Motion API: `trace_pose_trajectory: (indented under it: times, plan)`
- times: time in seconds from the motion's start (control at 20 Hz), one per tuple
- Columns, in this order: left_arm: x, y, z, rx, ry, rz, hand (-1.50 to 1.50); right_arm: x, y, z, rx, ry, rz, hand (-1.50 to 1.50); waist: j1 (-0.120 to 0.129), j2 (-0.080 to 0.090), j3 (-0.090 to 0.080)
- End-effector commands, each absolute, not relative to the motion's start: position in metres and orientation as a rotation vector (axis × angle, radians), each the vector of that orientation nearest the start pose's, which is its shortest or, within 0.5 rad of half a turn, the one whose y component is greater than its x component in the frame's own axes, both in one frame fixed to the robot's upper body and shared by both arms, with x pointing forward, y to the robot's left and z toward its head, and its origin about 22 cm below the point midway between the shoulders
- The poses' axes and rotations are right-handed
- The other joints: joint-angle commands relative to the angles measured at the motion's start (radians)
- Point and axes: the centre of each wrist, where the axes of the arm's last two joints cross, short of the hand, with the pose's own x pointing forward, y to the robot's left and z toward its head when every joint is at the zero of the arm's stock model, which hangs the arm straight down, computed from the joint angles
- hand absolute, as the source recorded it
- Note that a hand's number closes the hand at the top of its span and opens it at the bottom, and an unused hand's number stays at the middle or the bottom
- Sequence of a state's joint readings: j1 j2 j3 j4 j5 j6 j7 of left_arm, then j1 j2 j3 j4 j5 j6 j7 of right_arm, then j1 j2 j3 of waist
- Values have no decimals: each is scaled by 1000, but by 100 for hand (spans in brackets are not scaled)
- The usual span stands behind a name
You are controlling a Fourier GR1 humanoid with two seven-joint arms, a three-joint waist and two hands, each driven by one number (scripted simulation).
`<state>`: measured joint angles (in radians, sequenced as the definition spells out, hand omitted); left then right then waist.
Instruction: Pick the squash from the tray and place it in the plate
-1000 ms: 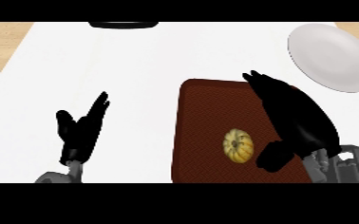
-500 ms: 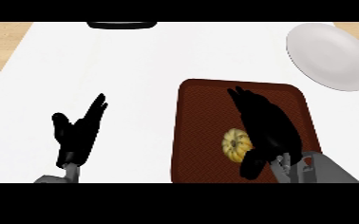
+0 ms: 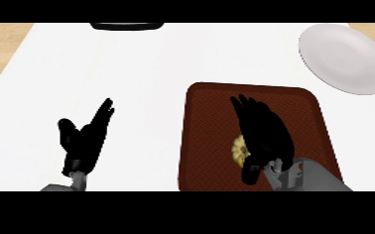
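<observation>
Right hand [image 3: 264,134] flat over tray [image 3: 211,110], squash [image 3: 237,151] peeking out left of palm (fingers straight); plate [image 3: 337,54] well beyond fingertips, rightward.

Counter [image 3: 249,54] open between tray [image 3: 209,114] and plate [image 3: 338,57]. Right hand [image 3: 262,131] lies over squash [image 3: 238,150], hiding most of it. Left hand [image 3: 84,139] rests well left of tray, out of that lane.

A white surface [image 3: 147,69] is seen across the whole view, with tan shown at its upper corners. A dark red tray [image 3: 212,104] is set on it at the lower right. A pale plate [image 3: 337,54] is laid at the upper right, beyond the tray's far corner and apart from it. A black thing [image 3: 126,26] is partly shown at the far edge.
</observation>
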<state>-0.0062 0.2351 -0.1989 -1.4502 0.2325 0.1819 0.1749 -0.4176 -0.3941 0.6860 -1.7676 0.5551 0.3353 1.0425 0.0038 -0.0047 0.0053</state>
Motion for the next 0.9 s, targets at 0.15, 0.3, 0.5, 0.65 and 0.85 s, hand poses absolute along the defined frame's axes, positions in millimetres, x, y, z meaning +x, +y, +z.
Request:
trace_pose_trajectory:
  times: [0.15, 0.3, 0.5, 0.65, 0.85]
  plan:
    - [233, 227, -28, -15, -1181, -7, 0, 250, -112, 86, -950, -776, 1295, -150, 0, 4, -6]
    - [224, 235, -44, 6, -1188, -2, 0, 259, -125, 75, -946, -757, 1284, -150, 0, 5, -6]
    - [230, 250, -26, -6, -1180, -6, 0, 254, -131, 54, -927, -761, 1300, -150, 1, 5, -5]
    - [232, 251, -43, -8, -1203, 6, 0, 250, -120, 48, -913, -713, 1301, -150, -2, 5, -6]
    - [231, 251, -36, 4, -1204, -12, 0, 254, -133, 44, -851, -659, 1434, 150, -1, 5, -6]
